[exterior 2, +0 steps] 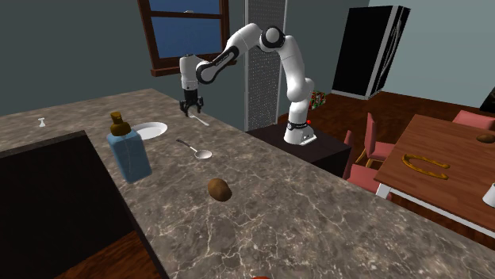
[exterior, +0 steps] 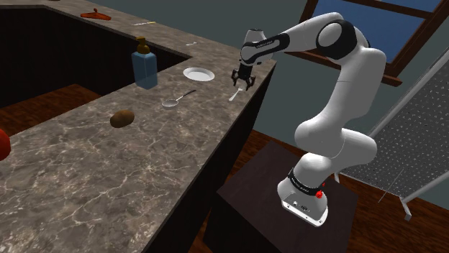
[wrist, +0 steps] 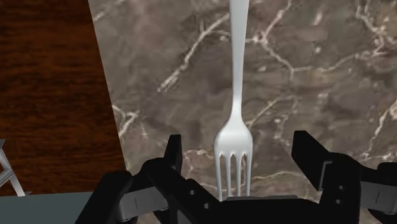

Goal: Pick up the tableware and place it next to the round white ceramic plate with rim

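**Item 1, gripper** (wrist: 239,149). Black, two fingers, parted wide and clasping nothing. You have it hanging nose-down over the marble-patterned counter (wrist: 318,76), close to that counter's edge.

**Item 2, fork** (wrist: 237,76). Pale, lying flat on the counter directly under the hand.
- Its tines sit about midway between the two fingers and touch neither.
- Its long axis runs straight away from the hand, tines nearest and handle farthest.
- One finger therefore stands to each side of it, and their closing line crosses it squarely.
- Judgement: you need no turn of the wrist, only a straight descent. The tines or the neck just above them would likely be what the fingers close on.

**Item 3, plate** (exterior: 198,73). Round, white, rimmed, on the same counter near the fork, toward the shoulder view's left and a little beyond it. Bare counter lies between the two, which looks like the natural place to set the fork down.

**Item 4, spoon** (exterior: 178,98). A second utensil, near the plate and toward the shoulder view's lower left, not under the hand. Keep clear of it.

**Item 5, blue bottle** (exterior: 144,66). Upright, farther along the counter past the spoon.

**Item 6, brown lump** (exterior: 121,118). Potato-like, well apart from everything above.
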`<action>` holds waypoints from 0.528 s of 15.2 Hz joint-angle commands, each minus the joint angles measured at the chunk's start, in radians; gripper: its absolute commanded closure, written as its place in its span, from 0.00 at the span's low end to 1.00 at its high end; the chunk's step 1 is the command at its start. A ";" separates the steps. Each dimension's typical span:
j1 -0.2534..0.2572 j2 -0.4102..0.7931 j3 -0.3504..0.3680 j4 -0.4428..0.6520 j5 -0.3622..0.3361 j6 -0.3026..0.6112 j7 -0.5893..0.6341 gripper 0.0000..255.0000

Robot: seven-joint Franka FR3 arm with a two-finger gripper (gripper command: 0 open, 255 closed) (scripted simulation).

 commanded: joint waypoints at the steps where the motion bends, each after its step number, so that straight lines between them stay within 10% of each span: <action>1: 0.000 0.000 0.000 0.000 0.000 0.000 0.000 0.00; 8: -0.022 -0.069 0.033 0.038 0.056 -0.093 -0.035 0.00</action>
